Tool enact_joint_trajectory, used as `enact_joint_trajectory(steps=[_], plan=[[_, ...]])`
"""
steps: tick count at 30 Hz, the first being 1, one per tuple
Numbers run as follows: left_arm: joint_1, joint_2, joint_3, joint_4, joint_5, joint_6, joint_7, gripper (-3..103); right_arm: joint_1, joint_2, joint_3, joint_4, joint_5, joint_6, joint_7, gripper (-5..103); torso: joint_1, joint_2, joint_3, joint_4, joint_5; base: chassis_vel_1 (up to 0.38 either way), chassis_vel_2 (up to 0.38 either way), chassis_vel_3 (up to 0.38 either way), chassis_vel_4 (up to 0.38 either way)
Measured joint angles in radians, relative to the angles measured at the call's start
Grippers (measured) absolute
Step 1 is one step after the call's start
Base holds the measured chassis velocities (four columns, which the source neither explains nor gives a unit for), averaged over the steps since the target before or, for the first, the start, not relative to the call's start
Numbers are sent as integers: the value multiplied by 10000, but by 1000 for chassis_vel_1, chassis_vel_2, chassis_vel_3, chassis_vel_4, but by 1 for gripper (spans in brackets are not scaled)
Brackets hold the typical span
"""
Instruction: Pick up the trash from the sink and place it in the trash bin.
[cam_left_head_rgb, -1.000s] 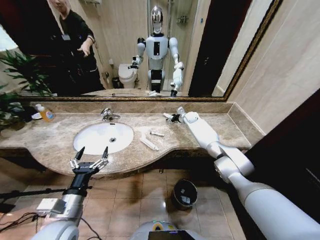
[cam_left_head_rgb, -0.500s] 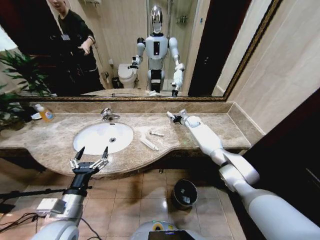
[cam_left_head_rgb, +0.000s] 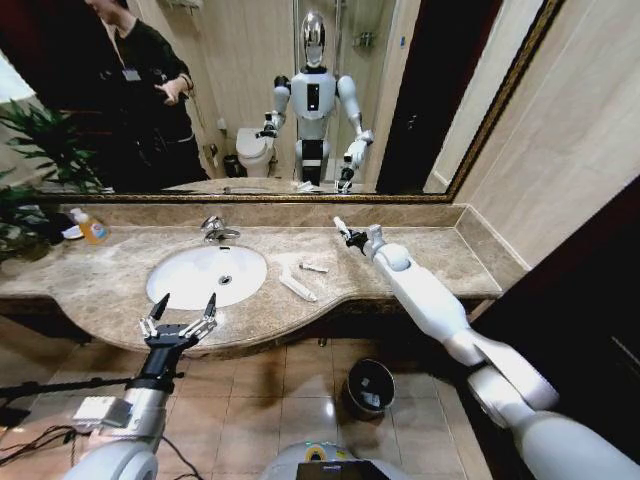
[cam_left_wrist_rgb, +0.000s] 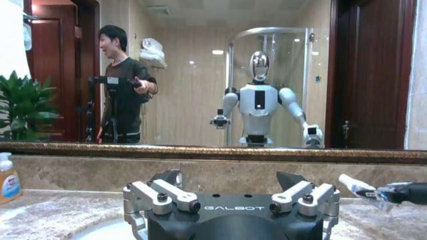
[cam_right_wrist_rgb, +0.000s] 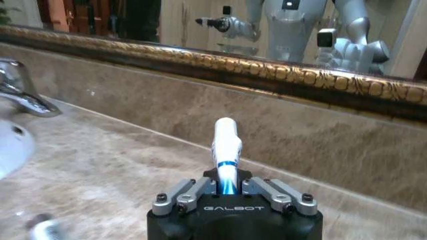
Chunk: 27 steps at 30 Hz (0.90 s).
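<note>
- The brown marble worktop (cam_left_head_rgb: 120, 285) runs along the mirror wall, with a raised backsplash behind and a curved front edge bulging toward the robot below the sink (cam_left_head_rgb: 207, 275).
- Right of the basin lies a bare stretch of marble, ending at the side wall.
- The trash bin (cam_left_head_rgb: 369, 387) stands on the tiled floor below the front edge, right of the sink and beside the right arm.
- The right arm reaches out long and nearly straight over the worktop; the right pincer (cam_right_wrist_rgb: 227, 183) hangs above the marble near the backsplash, clamped on a white tube with blue print (cam_right_wrist_rgb: 226, 145) that juts out past its fingertips.
- A long thin white packet (cam_left_head_rgb: 297, 288) and a small white sachet (cam_left_head_rgb: 313, 267) lie on the marble between basin and right arm.
- The left pincer (cam_left_head_rgb: 181, 314) hovers at the front edge before the basin, fingers spread wide, holding nothing.
- An orange soap bottle (cam_left_head_rgb: 92, 228) stands at the back, well left of the chrome faucet (cam_left_head_rgb: 214, 228).
</note>
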<state>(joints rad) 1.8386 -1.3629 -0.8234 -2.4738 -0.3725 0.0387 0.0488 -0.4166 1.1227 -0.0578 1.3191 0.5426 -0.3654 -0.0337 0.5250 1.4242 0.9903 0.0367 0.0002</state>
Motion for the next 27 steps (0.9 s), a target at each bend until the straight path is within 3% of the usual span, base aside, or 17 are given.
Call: enact_joint_trajectory(steps=[14, 20, 27], plan=[[0, -1, -1, -1, 0, 0, -3, 100, -2824, -1353, 1328, 3844, 934, -472, 709, 15, 0, 0, -1, 3, 0, 0, 0, 0, 0], [0, -1, 1, 0, 0, 0, 6, 100, -5676, -2475, 2910, 5905, 958, 105, 578, 15, -1, 1, -2, -3, 1, 0, 0, 0, 0], [0, -1, 0, 0, 0, 0, 0, 100, -7466, -2445, 3813, 7138, 715, 456, 861, 15, 0, 1, -1, 2, 0, 0, 0, 0, 0]])
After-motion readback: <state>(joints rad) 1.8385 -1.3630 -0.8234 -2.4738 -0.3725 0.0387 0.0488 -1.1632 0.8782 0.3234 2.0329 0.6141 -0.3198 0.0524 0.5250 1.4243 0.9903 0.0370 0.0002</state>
